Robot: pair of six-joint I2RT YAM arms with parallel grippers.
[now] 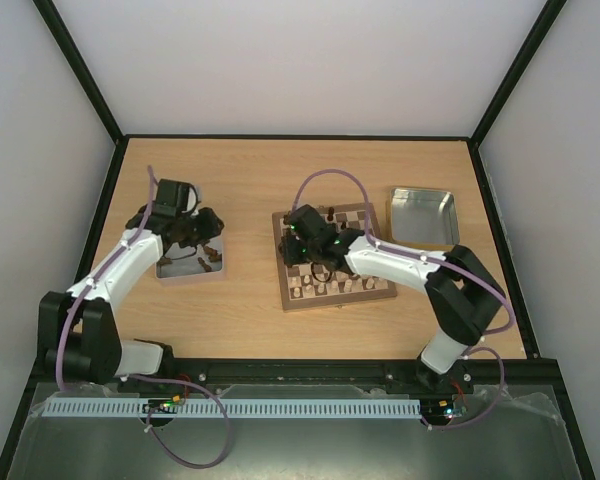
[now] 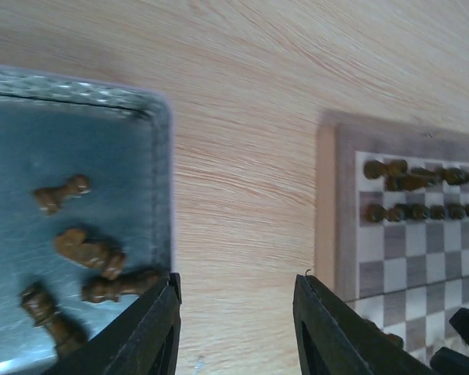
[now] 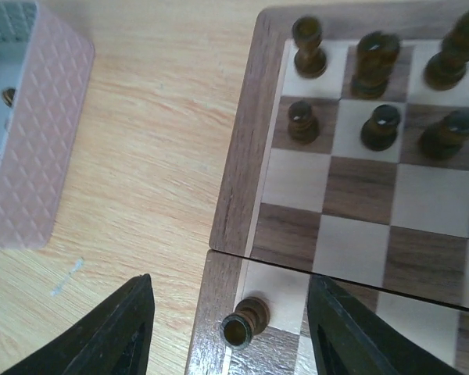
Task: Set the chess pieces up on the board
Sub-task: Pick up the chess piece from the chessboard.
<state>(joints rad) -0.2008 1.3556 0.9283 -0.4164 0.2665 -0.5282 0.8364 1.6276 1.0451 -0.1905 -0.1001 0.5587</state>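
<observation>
Now, left hand (image 2: 236, 308) at tray (image 2: 161, 195) edge, right hand (image 3: 230, 301) over board (image 3: 233, 183)

The left arm (image 1: 120, 266) and the right arm (image 1: 390, 262) are bolted to a black rail (image 1: 300, 372); beyond the rail, smooth white shells cover their long links, with chunky matte-black joints between; a thin purple cable (image 1: 330, 172) loops off each wrist and trails back past the rail; tiny green and orange lights (image 1: 170, 402) glow at the bases, just on the near side of the rail; farthest from the rail, the left gripper (image 2: 234, 336) and the right gripper (image 3: 227, 328) end in flat, black, wedge-shaped fingers (image 3: 129, 332).
</observation>
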